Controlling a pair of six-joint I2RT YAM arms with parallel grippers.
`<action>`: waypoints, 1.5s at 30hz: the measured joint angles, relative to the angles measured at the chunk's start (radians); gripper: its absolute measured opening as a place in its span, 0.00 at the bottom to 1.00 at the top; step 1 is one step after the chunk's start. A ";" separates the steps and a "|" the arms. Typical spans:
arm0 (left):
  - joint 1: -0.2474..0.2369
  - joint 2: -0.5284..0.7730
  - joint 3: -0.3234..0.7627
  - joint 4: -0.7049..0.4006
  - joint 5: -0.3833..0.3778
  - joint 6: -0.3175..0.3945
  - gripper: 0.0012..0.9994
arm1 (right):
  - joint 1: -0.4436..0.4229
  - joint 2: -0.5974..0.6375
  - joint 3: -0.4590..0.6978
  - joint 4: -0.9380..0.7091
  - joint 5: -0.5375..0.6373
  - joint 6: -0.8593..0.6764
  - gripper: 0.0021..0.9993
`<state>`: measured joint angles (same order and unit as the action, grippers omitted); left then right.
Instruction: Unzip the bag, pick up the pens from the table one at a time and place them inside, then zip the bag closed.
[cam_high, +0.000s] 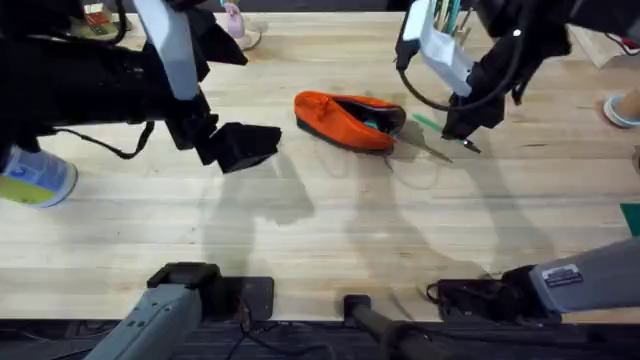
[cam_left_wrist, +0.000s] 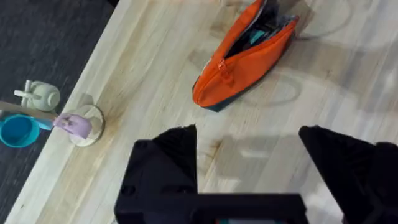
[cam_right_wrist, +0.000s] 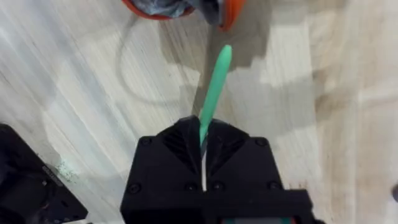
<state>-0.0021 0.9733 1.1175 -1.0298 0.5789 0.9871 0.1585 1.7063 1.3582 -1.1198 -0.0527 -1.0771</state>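
The orange bag (cam_high: 340, 118) lies on the table (cam_high: 320, 230) at the centre back, unzipped, with something teal showing in its mouth (cam_left_wrist: 256, 36). My right gripper (cam_high: 466, 132) hangs just right of the bag, shut on a mint-green pen (cam_high: 427, 122). In the right wrist view the pen (cam_right_wrist: 216, 84) sticks out from between the closed fingertips of that gripper (cam_right_wrist: 204, 134), tip toward the bag's open end (cam_right_wrist: 225, 11). My left gripper (cam_high: 245, 146) hovers left of the bag. Its black fingers (cam_left_wrist: 179, 152) stand wide open with nothing between them, the bag (cam_left_wrist: 245, 59) just beyond.
A white and blue container (cam_high: 35, 180) stands at the left edge. A pink figure on a round base (cam_left_wrist: 78, 126) and a blue cup (cam_left_wrist: 17, 130) sit near the table's far left corner. An upright holder of sticks (cam_high: 446, 15) is at the back right.
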 joint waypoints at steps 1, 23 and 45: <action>0.000 0.000 0.000 0.000 0.000 0.000 0.99 | 0.000 -0.014 0.000 0.000 0.000 0.000 0.03; 0.000 0.000 0.000 0.000 0.000 0.000 0.99 | 0.162 -0.127 0.000 0.063 -0.001 -0.023 0.03; 0.000 0.000 0.000 0.000 0.000 0.000 0.99 | 0.237 -0.001 -0.001 0.207 -0.065 0.043 0.03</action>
<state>-0.0021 0.9733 1.1175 -1.0298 0.5789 0.9870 0.3954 1.7052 1.3575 -0.9126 -0.1177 -1.0343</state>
